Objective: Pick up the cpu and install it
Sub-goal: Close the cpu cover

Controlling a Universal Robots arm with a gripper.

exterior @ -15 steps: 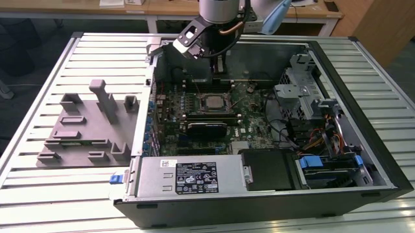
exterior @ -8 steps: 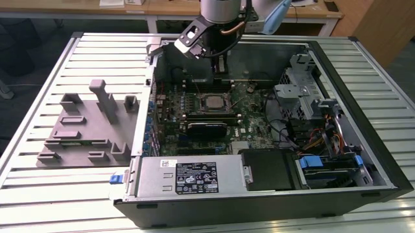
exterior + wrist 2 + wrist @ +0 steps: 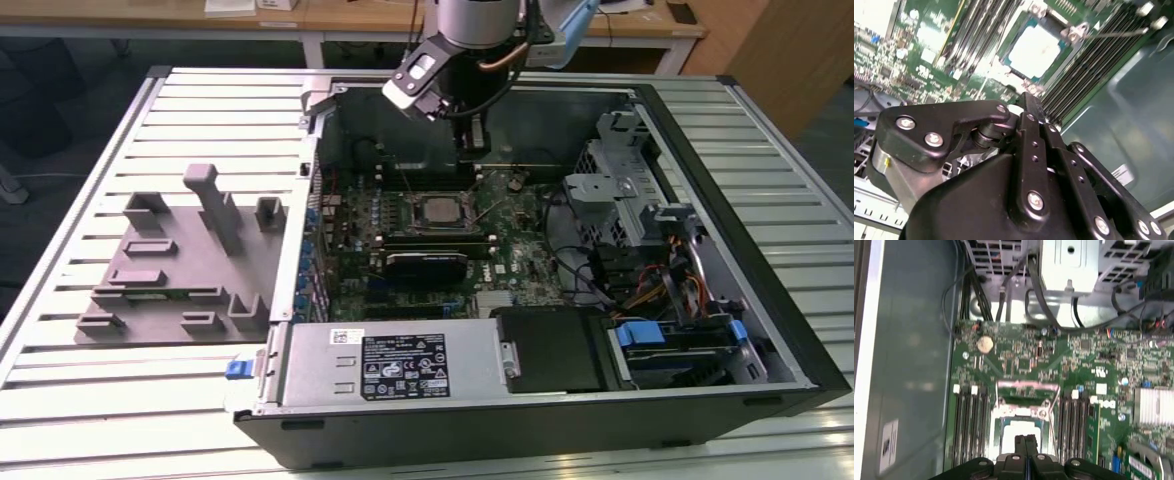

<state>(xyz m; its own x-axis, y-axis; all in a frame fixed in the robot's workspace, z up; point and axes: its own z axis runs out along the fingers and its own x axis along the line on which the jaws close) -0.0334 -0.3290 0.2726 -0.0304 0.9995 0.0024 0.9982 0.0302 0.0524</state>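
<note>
Cpu (image 3: 438, 210): lying flat in the socket on the motherboard (image 3: 527, 265), metal plate upward, below the pincer tips and apart from them.
Cpu axis: square, edges running parallel to the memory slots (image 3: 970, 425); no longer side can be told.
Pincer (image 3: 470, 150): fingers (image 3: 1020, 442) pressed together, nothing held between them.
Arm: reached down into the open computer case (image 3: 747, 250), pincer pointed downward at the board.

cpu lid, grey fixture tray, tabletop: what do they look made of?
The cpu: the lid looks like bare metal, silvery and matte, with soft pale glare in the second wrist view. The fixture tray: likely plastic, perhaps printed, a uniform flat grey with no shine. The table: probably aluminium slats, light grey, ribbed, with a faint sheen.
</note>
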